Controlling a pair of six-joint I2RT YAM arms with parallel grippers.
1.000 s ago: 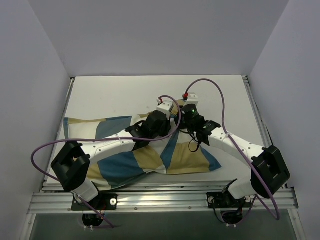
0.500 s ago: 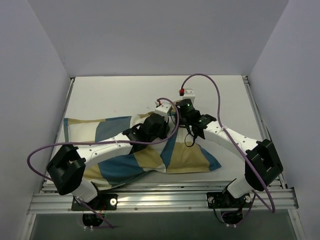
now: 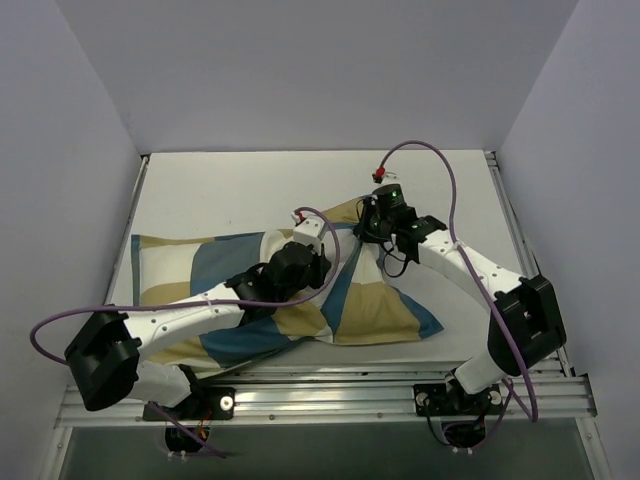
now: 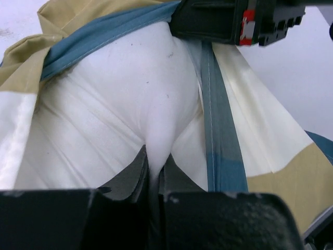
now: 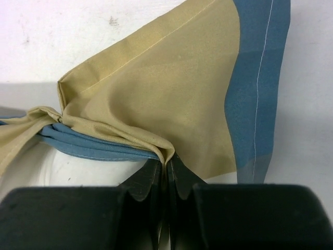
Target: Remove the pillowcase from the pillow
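**A:** What holds what on the table (image 3: 230,190)?

**B:** The pillowcase (image 3: 375,320) is the only container, and the pillow (image 4: 130,94) is inside it. Most of the pillow is hidden under the cloth. At the open mouth a white bulge of it shows, with the blue edge of the case running over and beside it.

**A:** How many things do you count?

**B:** One pillowcase, one pillow, and my two grippers. I see nothing more lying on the table.

**A:** What do your grippers do?

**B:** My left gripper (image 4: 155,159) is clenched on the pillow: a thin fold of the white cloth is pinched between its jaws. My right gripper (image 5: 166,164) is clenched on the pillowcase. Its jaws are closed on a gathered bunch of tan cloth and blue edge at the mouth. The two grippers are near each other, the right one just beyond the left one.

**A:** Where does the pillowcase lie?

**B:** It lies across the near half of the table, from near the left edge toward the near right corner. Its mouth is about at the middle of the table, between my two wrists, and one tan corner is spread toward the far edge.

**A:** How does it look?

**B:** It is soft cloth in big blocks of blue, tan and cream, with a blue border that has a light line of stitching. Where I grip it, it is creased and bunched. The pillow is plain white and plump, with a few tiny dark specks on the part that I can see
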